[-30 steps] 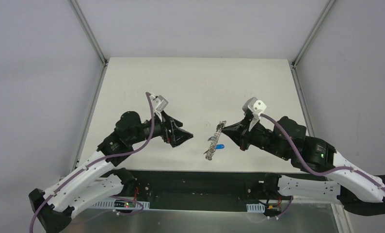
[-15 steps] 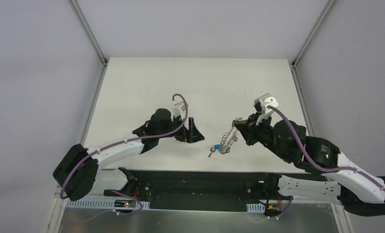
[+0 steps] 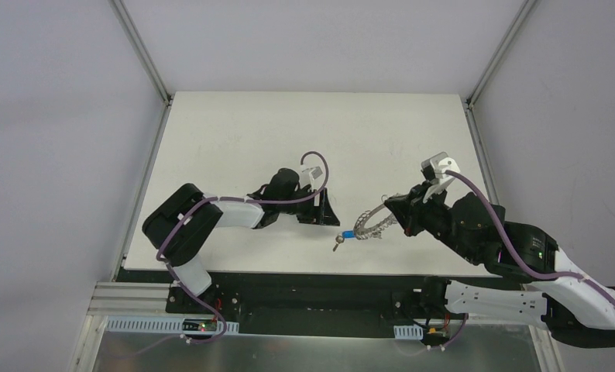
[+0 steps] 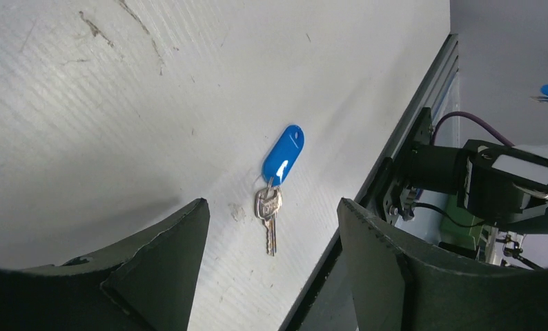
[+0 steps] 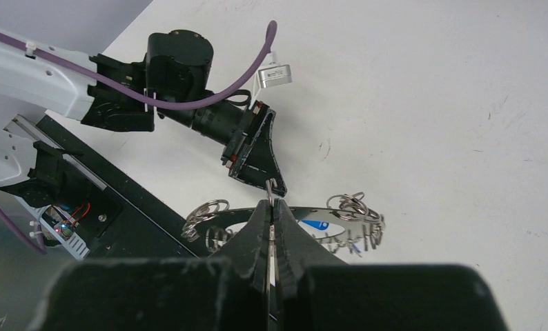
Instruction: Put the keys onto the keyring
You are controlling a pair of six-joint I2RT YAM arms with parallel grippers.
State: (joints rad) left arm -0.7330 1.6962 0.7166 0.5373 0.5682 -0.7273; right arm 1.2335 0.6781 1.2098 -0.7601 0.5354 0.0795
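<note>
Right end effector is clamped on the keyring, fingers pressed together on the ring's band with barely a slit between them. Seen from above, this end effector sits toward 4 o'clock on the bench. The keyring droops from it toward 8 o'clock, its wire loops splayed out. The ring's low end is just beside the blue-capped key in the top view, but they do not touch. That key lies flat on the bench near the 6 o'clock edge, cap toward 1 o'clock and blade toward 6 in the left wrist view. Left end effector is spread wide and holds nothing, pointing toward 3 o'clock, with the key at its 4 o'clock. From its own camera the key shows between the two parted fingers.
</note>
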